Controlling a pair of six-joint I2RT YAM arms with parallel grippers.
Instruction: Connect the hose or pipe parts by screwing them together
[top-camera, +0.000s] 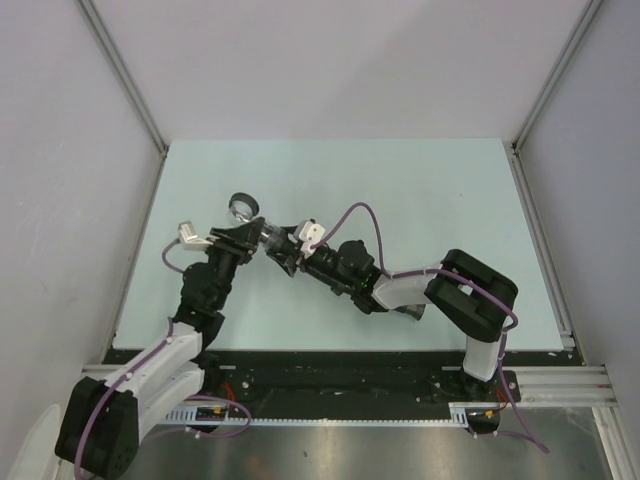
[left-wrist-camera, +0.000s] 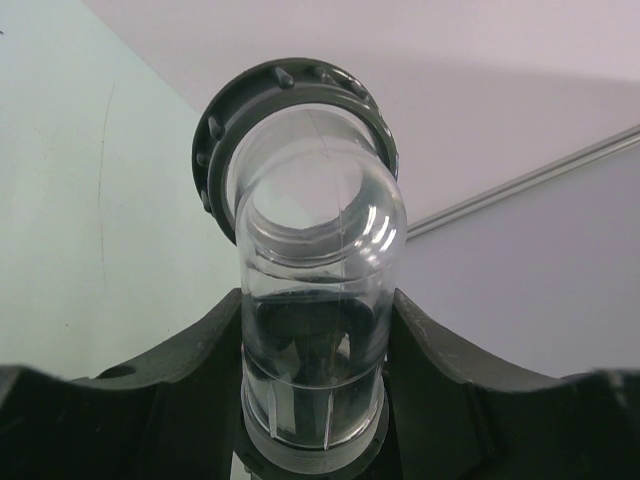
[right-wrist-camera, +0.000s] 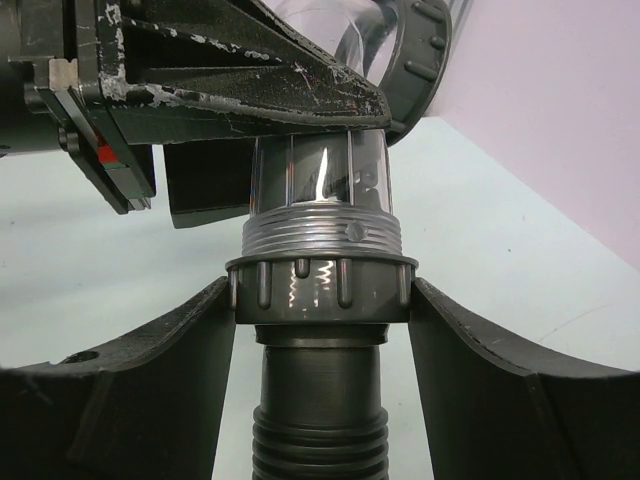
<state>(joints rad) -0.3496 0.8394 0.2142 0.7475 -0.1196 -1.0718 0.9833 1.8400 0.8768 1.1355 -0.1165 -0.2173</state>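
A clear pipe elbow (left-wrist-camera: 315, 290) with a grey ribbed ring (left-wrist-camera: 290, 95) at its far end stands between the black fingers (left-wrist-camera: 180, 385) of my left gripper (left-wrist-camera: 315, 370), which is shut on its straight part. Its silvery threaded end (right-wrist-camera: 320, 237) meets the grey ribbed collar (right-wrist-camera: 320, 290) of the black ribbed hose (right-wrist-camera: 320, 440). My right gripper (right-wrist-camera: 322, 295) is shut on that collar, a finger on each side. From above, both grippers meet nose to nose above mid-table, left (top-camera: 240, 240) and right (top-camera: 287, 250), with the elbow's ring (top-camera: 243, 207) sticking out behind.
The pale green table (top-camera: 420, 190) is closed in by white walls with aluminium rails (top-camera: 540, 230) at left, right and back. Purple cables (top-camera: 365, 212) loop over both arms. The left gripper's body (right-wrist-camera: 230, 70) fills the top of the right wrist view.
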